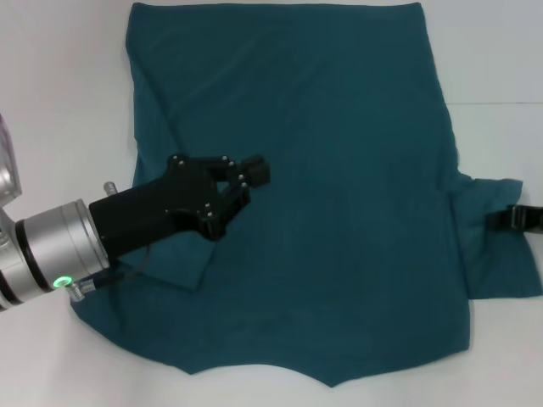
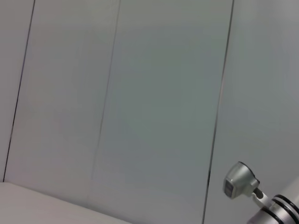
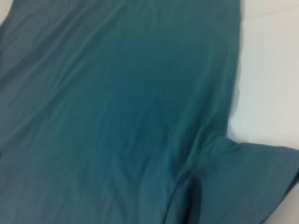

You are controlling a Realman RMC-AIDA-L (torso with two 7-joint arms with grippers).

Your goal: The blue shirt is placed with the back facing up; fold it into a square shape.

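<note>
Left gripper [image 1: 240, 188] over shirt [image 1: 339, 212] on table [image 1: 59, 102] — fingers together, empty; right gripper [image 1: 526, 219] at sleeve, state unclear.

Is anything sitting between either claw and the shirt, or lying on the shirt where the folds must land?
Nothing visible. The left claw hangs directly over the shirt, near its left sleeve, which is already folded inward. The right claw is at the right sleeve's edge. No other object lies on the shirt or the table.
</note>
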